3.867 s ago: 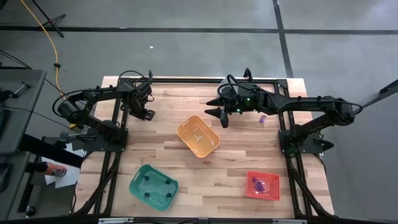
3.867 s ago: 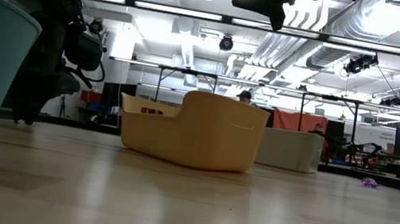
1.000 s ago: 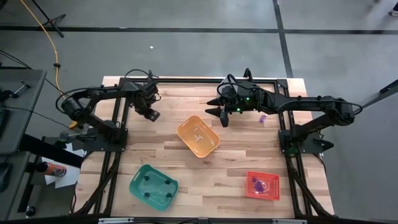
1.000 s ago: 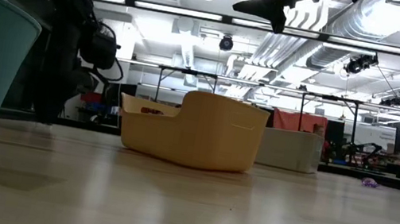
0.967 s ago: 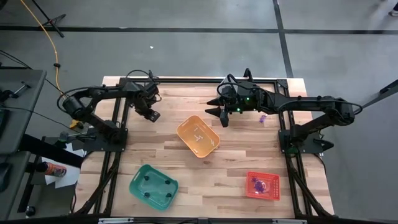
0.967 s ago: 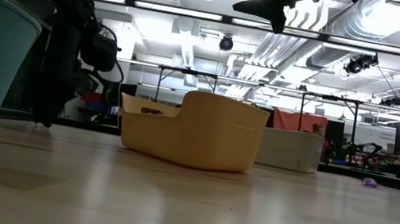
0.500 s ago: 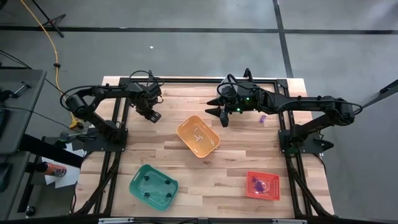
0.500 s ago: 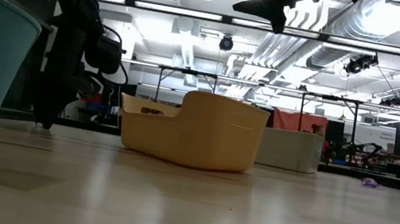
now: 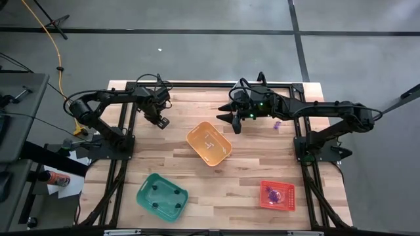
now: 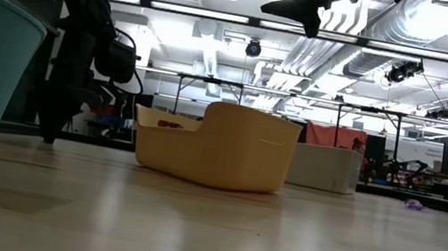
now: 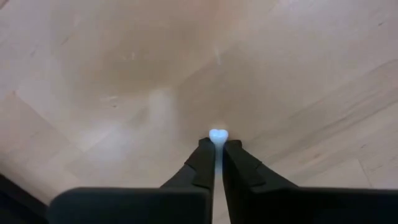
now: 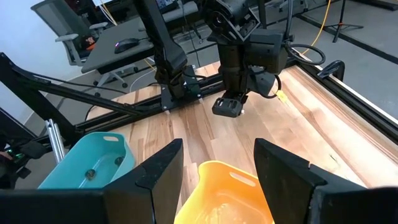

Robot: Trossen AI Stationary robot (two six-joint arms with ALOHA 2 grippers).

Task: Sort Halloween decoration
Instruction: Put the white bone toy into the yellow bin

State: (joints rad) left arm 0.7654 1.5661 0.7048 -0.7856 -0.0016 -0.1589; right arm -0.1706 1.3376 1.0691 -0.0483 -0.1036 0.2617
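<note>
The left gripper (image 11: pixel 215 148) has closed: a few seconds ago its fingers stood apart above the boards, and now the left wrist view shows them pinched together on a tiny whitish trinket (image 11: pixel 217 134), whose rounded end pokes out just past the fingertips. In the high view this gripper (image 9: pixel 162 122) sits low at the far left part of the table (image 9: pixel 249 170), a little nearer the orange bin (image 9: pixel 209 143) than it was some seconds ago, and in the low view its tip (image 10: pixel 48 136) reaches down to the tabletop. That suggests the pick is made but the lift has not begun; the trinket is probably bound for the orange bin, which already holds whitish pieces, though how firmly so small a thing is held cannot be judged. The right gripper (image 9: pixel 232 122) has not moved in that time: it hangs with its fingers spread and empty above the table's far middle, just beyond the orange bin. The other decorations lie where they did: a purple piece (image 9: pixel 276 124) on the boards at the far right, more purple ones in the red bin (image 9: pixel 265 190), and dark ones in the green bin (image 9: pixel 146 187).
</note>
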